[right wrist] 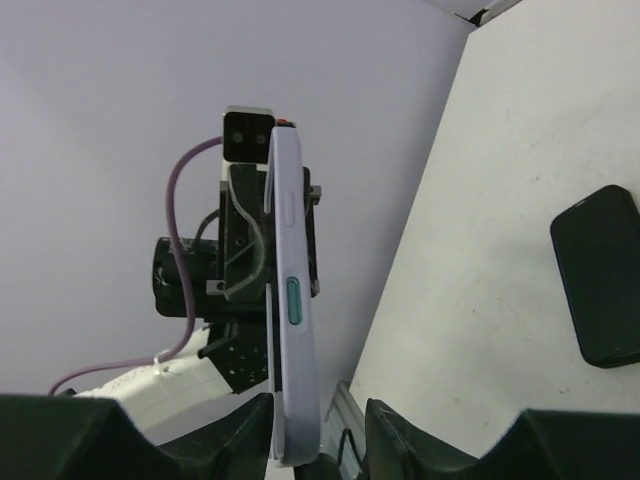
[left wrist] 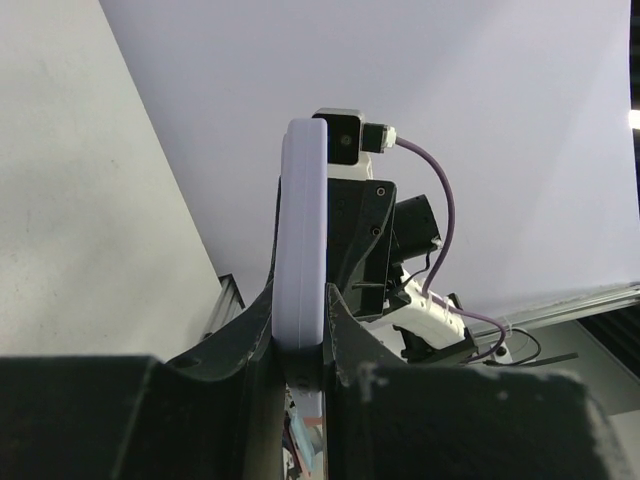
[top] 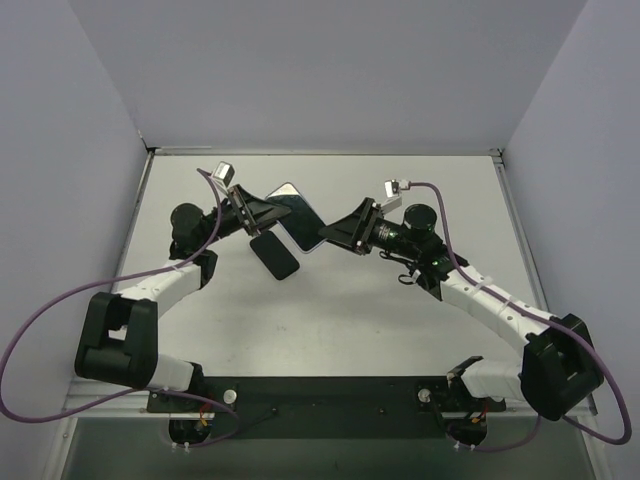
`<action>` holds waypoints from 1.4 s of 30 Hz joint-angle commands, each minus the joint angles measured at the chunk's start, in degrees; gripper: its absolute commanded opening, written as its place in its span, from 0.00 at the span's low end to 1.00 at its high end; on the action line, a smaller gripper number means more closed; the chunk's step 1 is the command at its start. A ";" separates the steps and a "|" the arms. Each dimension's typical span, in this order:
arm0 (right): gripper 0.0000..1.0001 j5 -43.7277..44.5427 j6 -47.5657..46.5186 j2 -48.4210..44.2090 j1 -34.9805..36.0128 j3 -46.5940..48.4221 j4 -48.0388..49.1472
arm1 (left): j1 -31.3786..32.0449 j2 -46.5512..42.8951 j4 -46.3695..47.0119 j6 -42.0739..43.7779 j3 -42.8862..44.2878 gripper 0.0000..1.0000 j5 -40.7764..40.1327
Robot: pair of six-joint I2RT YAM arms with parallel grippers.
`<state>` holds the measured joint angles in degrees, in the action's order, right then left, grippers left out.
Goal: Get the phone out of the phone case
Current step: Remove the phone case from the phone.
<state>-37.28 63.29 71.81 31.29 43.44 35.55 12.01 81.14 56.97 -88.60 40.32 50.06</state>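
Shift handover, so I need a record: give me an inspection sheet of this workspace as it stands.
Surface: white table, no spills seen.
Job's things: black phone lies flat on the table; lilac case is held up off it, apart from the phone.
Clutter: nothing seen.
Hands: left hand shut on one end of the case, right hand still closing around the other.
Cables: purple cables loop from both wrists.
Surroundings: plain pale walls on three sides.

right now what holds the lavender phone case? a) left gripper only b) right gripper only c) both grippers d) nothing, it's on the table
a: the lavender phone case sits edge-on in the left gripper in its wrist view, and the right gripper is still open around it in its own.
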 commanded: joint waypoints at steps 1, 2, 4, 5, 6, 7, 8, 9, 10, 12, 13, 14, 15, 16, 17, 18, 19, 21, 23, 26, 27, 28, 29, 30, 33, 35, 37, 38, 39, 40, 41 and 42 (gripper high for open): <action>0.33 -0.16 4.55 0.26 0.18 -0.72 12.42 | -0.15 -0.37 8.16 -2.54 0.29 0.00 0.39; 0.30 -0.34 5.17 0.52 0.09 -0.81 14.87 | -0.15 -0.29 8.68 -2.89 0.12 0.00 0.47; 0.21 -0.69 6.05 0.87 0.18 -0.55 16.12 | -0.15 0.24 9.30 -3.33 0.11 0.00 0.47; 0.16 -0.78 6.41 1.22 0.18 -0.20 16.65 | -0.15 0.50 9.82 -3.77 0.11 0.00 0.39; 0.12 -0.95 6.85 1.40 0.18 -0.11 16.83 | -0.15 0.68 10.26 -3.95 0.11 0.00 0.39; 0.01 -1.04 7.37 1.66 0.09 -0.11 17.18 | -0.23 0.94 10.44 -4.21 0.11 0.00 0.39; 0.00 -1.22 8.60 1.93 0.18 -0.11 18.40 | -0.23 1.12 10.79 -4.48 0.11 0.00 0.39; 0.00 -1.39 9.39 2.02 0.18 -0.28 18.94 | -0.23 1.30 10.88 -4.48 0.20 0.00 0.30; 0.00 -1.39 10.18 2.10 0.18 -0.55 19.81 | -0.41 1.38 10.97 -4.57 0.29 0.00 0.21; 0.00 -1.22 12.55 2.11 0.18 -1.34 22.27 | -0.50 1.74 11.23 -4.65 0.38 0.00 0.12; 0.00 -1.05 13.52 2.19 0.09 -1.60 23.06 | -0.50 1.91 11.41 -4.74 0.55 0.00 -0.05; 0.00 -0.52 15.01 2.63 0.18 -2.04 25.16 | -0.50 2.43 12.28 -5.00 0.64 0.00 -0.05; 0.00 0.09 18.68 3.07 0.18 -3.09 27.01 | -0.50 2.79 13.16 -5.35 0.82 0.00 -0.14; 0.00 1.14 21.59 3.68 0.18 -3.62 32.68 | -0.50 3.14 14.47 -5.97 1.17 0.00 -0.40; 0.00 2.11 24.23 5.51 0.09 -4.24 36.22 | -0.50 4.27 18.40 -8.06 1.26 0.00 -0.75; 0.00 3.08 30.78 6.75 0.18 -4.94 40.00 | -0.50 4.98 20.96 -9.39 1.43 0.00 -1.19; 0.00 5.09 33.89 8.24 0.35 -5.03 47.78 | -0.58 5.60 25.95 -12.10 1.78 0.00 -1.98; 0.00 7.30 41.43 12.55 0.70 -4.68 54.24 | -0.50 7.62 29.59 -14.23 3.10 0.00 -2.69; 0.00 10.02 44.28 15.36 1.84 -3.37 58.22 | -0.50 8.59 32.24 -15.64 4.59 0.00 -3.57; 0.00 12.48 45.69 16.69 3.77 -1.61 57.44 | -0.50 8.24 32.15 -15.38 5.82 0.00 -4.01; 0.00 13.10 46.22 17.22 4.22 -1.17 57.44 | -0.50 8.15 32.15 -15.29 6.61 0.00 -4.27; 0.00 13.98 47.97 17.83 4.65 -0.56 59.00 | -0.50 7.98 31.98 -15.29 6.88 0.00 -4.45; 0.00 15.64 48.77 19.75 5.62 -0.20 60.15 | -0.50 7.63 31.98 -15.29 7.14 0.00 -4.71; 0.00 16.00 49.73 20.29 5.97 0.24 60.08 | -0.50 7.36 31.89 -15.38 7.67 0.00 -4.89; 0.00 17.41 50.18 21.70 7.21 1.38 60.07 | -0.58 6.84 32.15 -15.64 8.11 0.00 -5.94; 0.00 18.20 50.79 22.23 7.73 2.17 59.99 | -0.59 6.31 32.76 -16.17 8.29 0.00 -6.55; 0.00 19.34 51.23 22.32 8.26 2.61 59.99 | -0.76 5.96 33.46 -16.69 8.38 0.00 -7.61; 0.00 19.78 51.58 22.32 8.44 3.48 59.99 | -0.76 5.52 33.82 -16.96 8.38 0.00 -7.96; 0.00 20.13 51.67 22.41 8.53 3.93 59.99 | -0.76 5.43 34.17 -17.13 8.38 0.00 -8.83; 0.00 20.57 51.85 22.41 8.70 4.45 59.99 | -0.76 5.25 34.61 -17.48 8.38 0.00 -9.28; 0.00 20.84 52.02 22.41 8.88 4.98 59.99 | -0.76 4.90 34.96 -17.66 8.38 0.00 -9.72; 0.00 21.36 52.20 22.49 9.14 6.12 59.99 | -0.76 4.73 35.22 -17.92 8.38 0.00 -10.42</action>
<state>-15.73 111.55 93.41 36.21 44.75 76.01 8.45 90.56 67.81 -102.04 44.53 40.93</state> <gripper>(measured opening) 0.161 0.229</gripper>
